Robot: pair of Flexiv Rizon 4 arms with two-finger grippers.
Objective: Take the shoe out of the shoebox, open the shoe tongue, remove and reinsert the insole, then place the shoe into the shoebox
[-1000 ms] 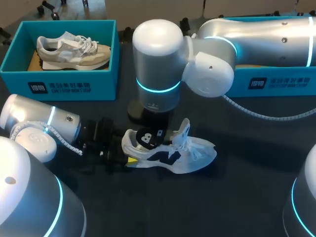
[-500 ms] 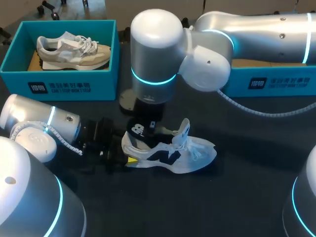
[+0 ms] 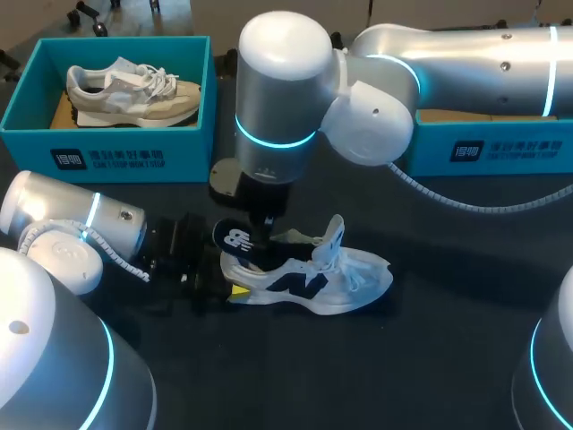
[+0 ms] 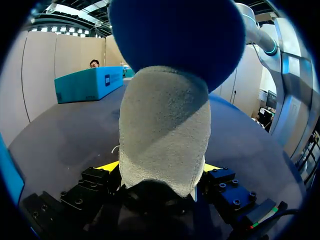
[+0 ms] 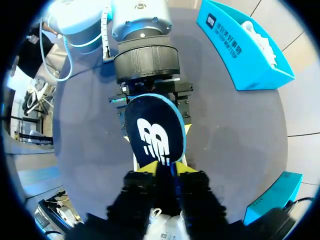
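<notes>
Shoebox [image 3: 107, 152]: behind white shoe [image 3: 349, 282], beige shoe [image 3: 134, 94] inside.
Left claw [image 4: 160, 167]: I clamp white shoe's heel.
Right claw [image 5: 166, 167]: I pinch insole [image 5: 152, 130].

The head view looks down from above and behind the robot onto the whole table [image 3: 466, 305], with the sneaker [image 3: 313, 285] at its middle. The left wrist view sits low, close against the sneaker's heel [image 4: 165, 135], facing across the table toward a teal shoebox [image 4: 90, 84]. The right wrist view looks straight down from close above onto the insole [image 5: 152, 132] and the left arm [image 5: 145, 50]; all three views share the sneaker's heel end.
</notes>
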